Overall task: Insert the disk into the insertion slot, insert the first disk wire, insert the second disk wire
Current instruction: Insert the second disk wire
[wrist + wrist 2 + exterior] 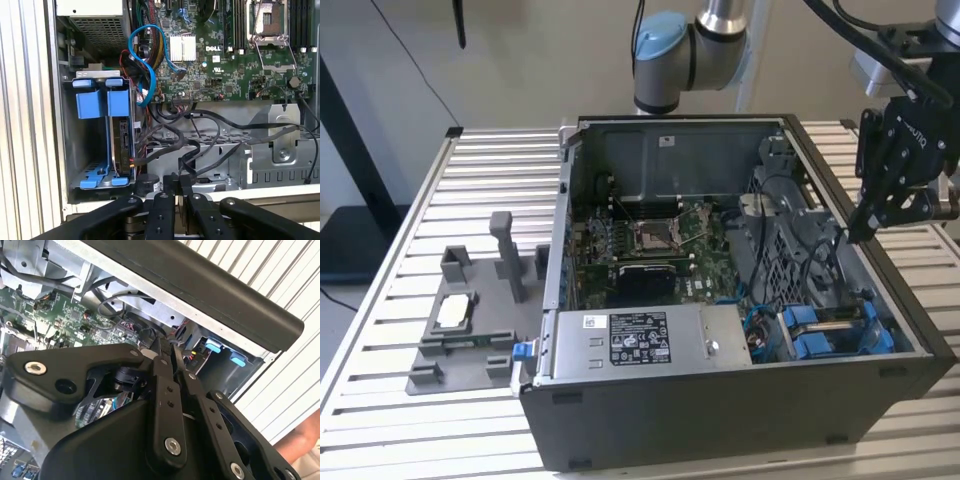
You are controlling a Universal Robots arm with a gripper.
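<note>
We are looking at an open computer case (pixel 720 430) sitting on a slatted metal table (pixel 380 400). Inside, a green motherboard (pixel 620 250) is lying flat, and a grey power supply box (pixel 640 340) is sitting against the near wall. A grey fixture (pixel 470 345) is resting on the table beside the case, at the exterior view's left. In the first wrist view, a blue cable (pixel 150 82) is looping near a silver heatsink (pixel 181 48).

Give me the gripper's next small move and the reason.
Probably ease the gripper toward the disk. Its jaws look shut on a black connector, the disk already sits in the insertion slot, and the connector is clearly apart from the disk's near end.
</note>
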